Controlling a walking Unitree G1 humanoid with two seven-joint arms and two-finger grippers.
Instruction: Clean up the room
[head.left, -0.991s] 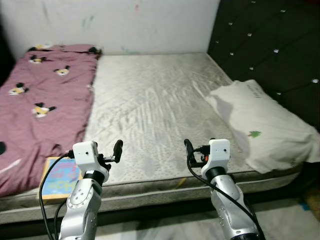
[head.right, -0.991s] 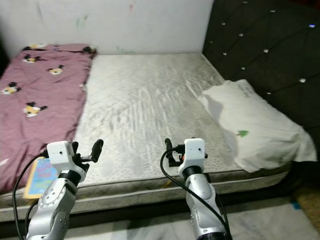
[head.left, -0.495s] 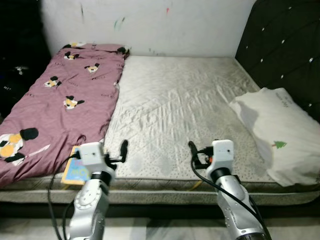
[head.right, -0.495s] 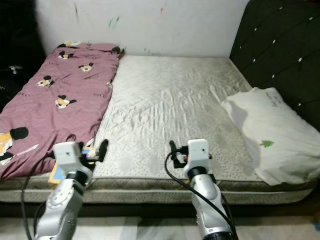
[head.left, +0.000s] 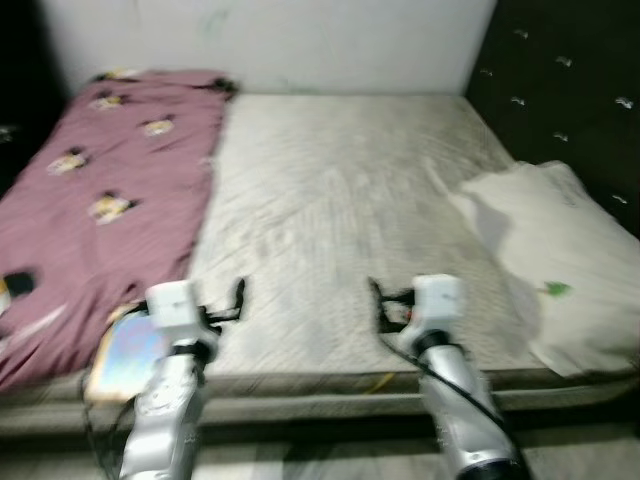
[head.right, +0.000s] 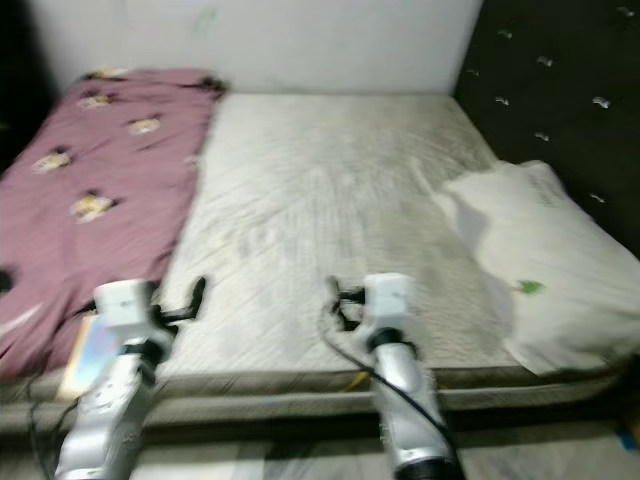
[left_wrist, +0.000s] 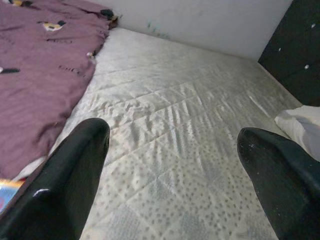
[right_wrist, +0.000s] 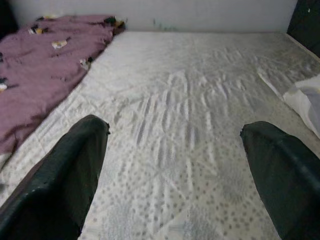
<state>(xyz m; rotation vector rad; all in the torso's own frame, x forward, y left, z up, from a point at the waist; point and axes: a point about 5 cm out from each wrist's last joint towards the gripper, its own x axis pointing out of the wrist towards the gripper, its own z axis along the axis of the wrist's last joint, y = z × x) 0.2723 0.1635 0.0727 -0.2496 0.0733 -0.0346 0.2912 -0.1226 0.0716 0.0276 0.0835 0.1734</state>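
Note:
A bed with a grey quilted mattress (head.left: 330, 200) lies before me. A maroon blanket (head.left: 90, 190) with cartoon prints covers its left side. A white pillow (head.left: 555, 260) lies at the right by the headboard. A colourful book (head.left: 125, 350) pokes out at the near left edge of the bed. My left gripper (head.left: 238, 298) and right gripper (head.left: 376, 300) are both raised over the near edge of the mattress, each open and holding nothing. The wrist views look along wide-apart black fingers (left_wrist: 75, 175) (right_wrist: 65, 180) over the mattress.
A dark tufted headboard (head.left: 560, 90) stands along the right side. A pale wall (head.left: 270, 40) runs behind the bed. A strip of floor (head.left: 320, 450) lies below the bed's near edge.
The head views have shifted and blurred, so the camera moved. Both grippers keep the same raised open pose relative to my body.

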